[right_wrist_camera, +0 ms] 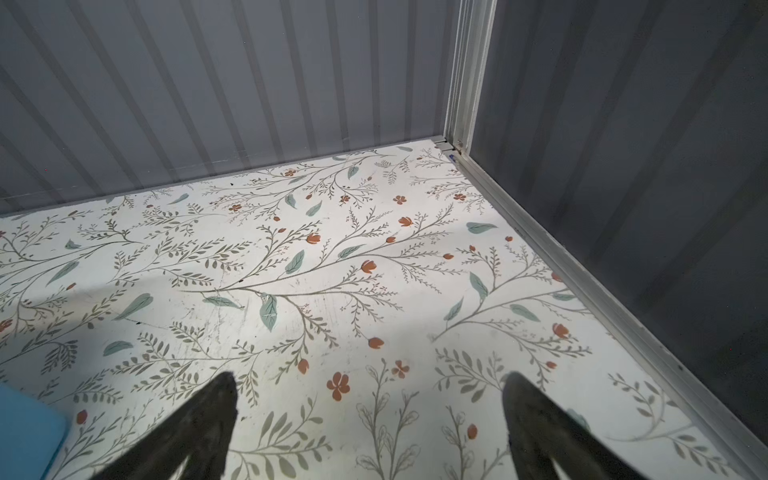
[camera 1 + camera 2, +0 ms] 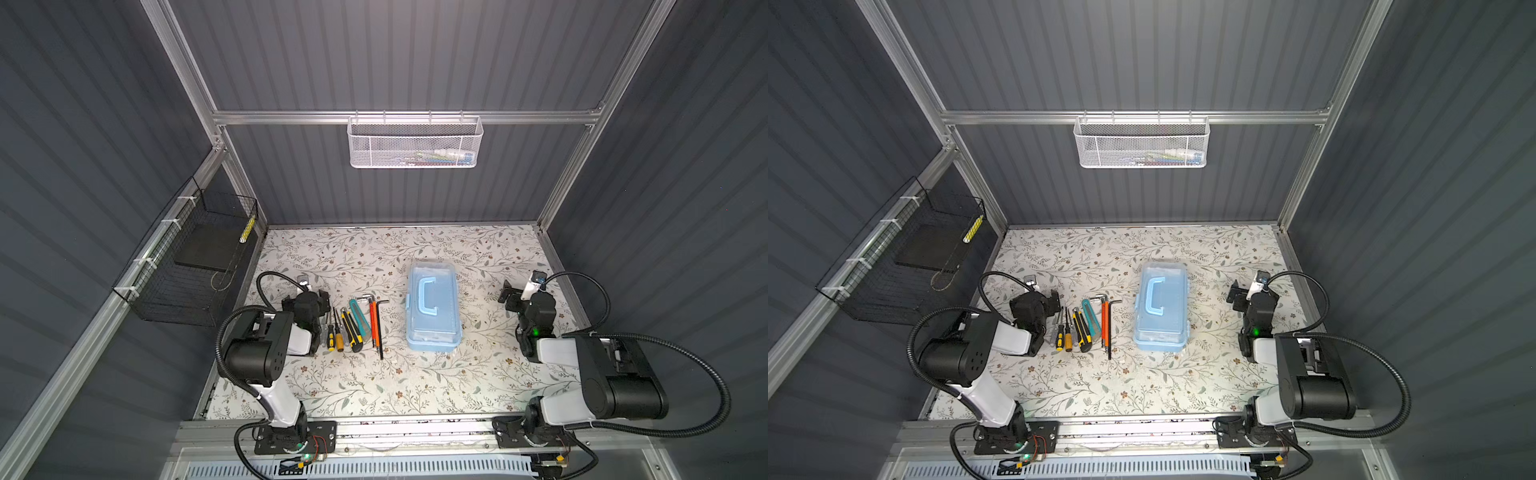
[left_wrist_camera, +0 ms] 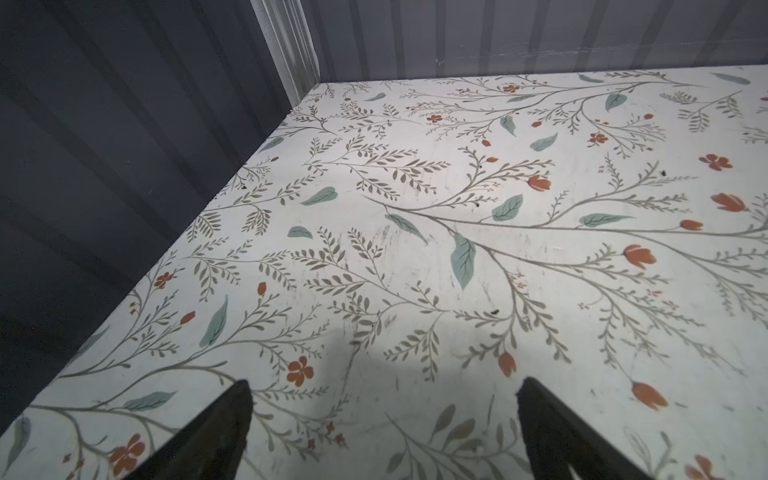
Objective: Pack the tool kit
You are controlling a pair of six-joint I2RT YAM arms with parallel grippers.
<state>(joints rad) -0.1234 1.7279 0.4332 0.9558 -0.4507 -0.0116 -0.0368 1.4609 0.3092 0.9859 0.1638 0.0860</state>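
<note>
Top views both show the small rectangular light-blue plastic box with its clear lid shut and a blue C-shaped handle lying flat on top. It stands near the middle of the white floral-patterned tabletop, its long side running toward the back wall. Left of it, apart from the box, the loose tools lie side by side in a row. There are yellow-and-black-handled screwdrivers, a yellow-and-black utility knife, a teal utility knife and L-shaped hex keys, some orange and one longer and black.

The row of tools lies between the box and the left arm's head, which sits just beside the screwdrivers. The right arm's head is on the opposite side of the box, well apart from it, near the table's right rail.

In the left wrist view, the left gripper has its two dark fingers spread wide over bare tabletop, with nothing between them. In the right wrist view, the right gripper is spread just as wide and also holds nothing. A light-blue corner of the box shows at the frame's edge, clear of the fingers. The right pair of tips is clear of the surface; whether the left pair touches it cannot be told.
</note>
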